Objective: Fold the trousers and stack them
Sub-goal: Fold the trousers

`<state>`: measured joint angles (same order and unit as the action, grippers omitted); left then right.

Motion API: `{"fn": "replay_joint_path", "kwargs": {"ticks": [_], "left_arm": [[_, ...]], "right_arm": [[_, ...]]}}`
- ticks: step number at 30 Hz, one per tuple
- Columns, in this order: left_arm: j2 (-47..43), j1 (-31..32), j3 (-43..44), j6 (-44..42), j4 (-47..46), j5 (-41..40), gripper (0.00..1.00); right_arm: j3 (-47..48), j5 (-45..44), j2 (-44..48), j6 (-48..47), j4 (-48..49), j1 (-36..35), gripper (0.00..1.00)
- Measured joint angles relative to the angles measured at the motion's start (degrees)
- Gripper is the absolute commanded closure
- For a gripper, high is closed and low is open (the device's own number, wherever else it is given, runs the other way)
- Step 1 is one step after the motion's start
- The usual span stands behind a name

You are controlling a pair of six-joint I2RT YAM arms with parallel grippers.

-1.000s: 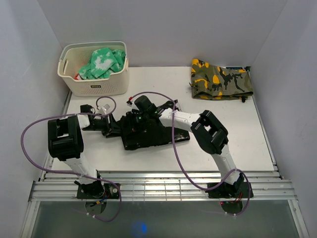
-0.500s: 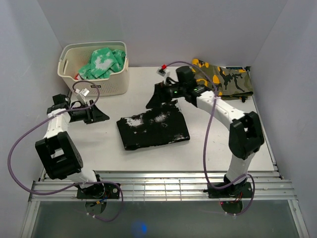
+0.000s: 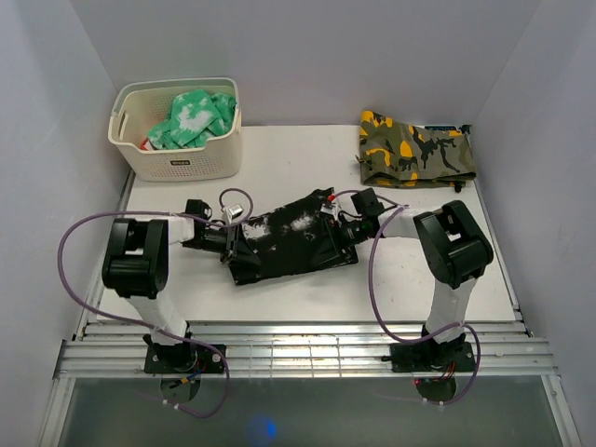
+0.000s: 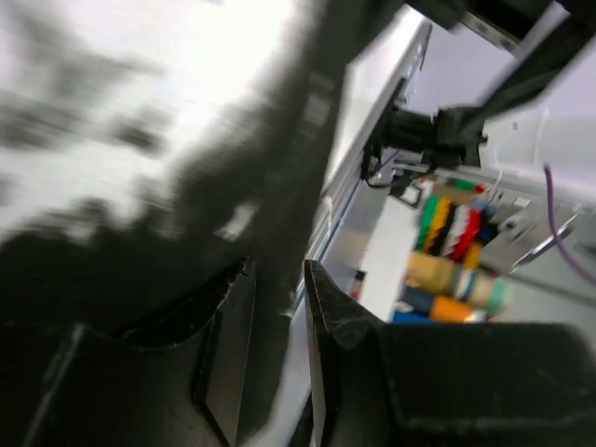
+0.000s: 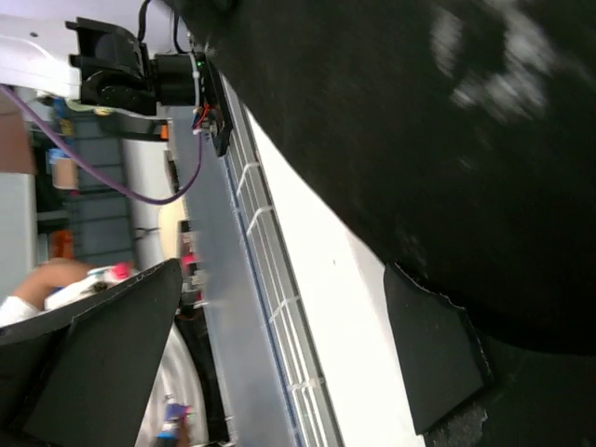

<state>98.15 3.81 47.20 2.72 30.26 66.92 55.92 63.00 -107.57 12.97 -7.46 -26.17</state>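
**One-sided pinch could undo the fold**

The trousers (image 3: 293, 244) lie folded at the centre of the table (image 3: 419, 261). The left gripper (image 4: 279, 270) has its jaws narrowed over their 9 o'clock edge; whether they grip it, I cannot tell. The right gripper (image 5: 284, 270) gapes wide at 3 o'clock, holding nothing. Lifting one side alone would likely spill the layers. The label on the basket (image 3: 149, 158) at 11 o'clock is too small to read.

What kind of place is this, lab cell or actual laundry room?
Probably a lab test cell: plain white walls box in a white table, robot arms bolted to a metal rail, and staged laundry, a basket and the folded trousers.
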Motion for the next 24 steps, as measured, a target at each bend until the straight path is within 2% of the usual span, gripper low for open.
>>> {"fn": "replay_joint_path", "kwargs": {"ticks": [2, 4, 6, 11, 18, 24], "left_arm": [[7.1, -0.8, 1.1, 1.1, 0.0, -2.5, 0.62], [13.3, -1.7, 4.0, 1.3, 2.2, -1.0, 0.63], [15.7, -2.5, 7.3, 0.7, 4.2, -0.3, 0.62], [19.0, -4.1, 16.1, -1.1, 6.1, -2.9, 0.53], [13.5, -5.6, 19.8, -9.6, 8.2, -4.2, 0.47], [1.1, -6.2, 17.0, -9.4, 9.6, 3.1, 0.47]], "right_arm": [[-1.8, 1.8, -1.7, 1.9, 1.8, 1.4, 0.05], [-2.6, 3.4, -2.1, 4.3, 4.1, 2.8, 0.05], [-3.7, 4.1, -2.1, 6.4, 7.0, 4.1, 0.05], [-6.0, 4.2, -1.4, 9.6, 12.5, 5.5, 0.05], [-6.4, -1.5, 5.3, 8.0, 9.9, 5.6, 0.09], [1.2, -3.3, 10.1, 7.4, 8.7, 5.6, 0.09]]}}
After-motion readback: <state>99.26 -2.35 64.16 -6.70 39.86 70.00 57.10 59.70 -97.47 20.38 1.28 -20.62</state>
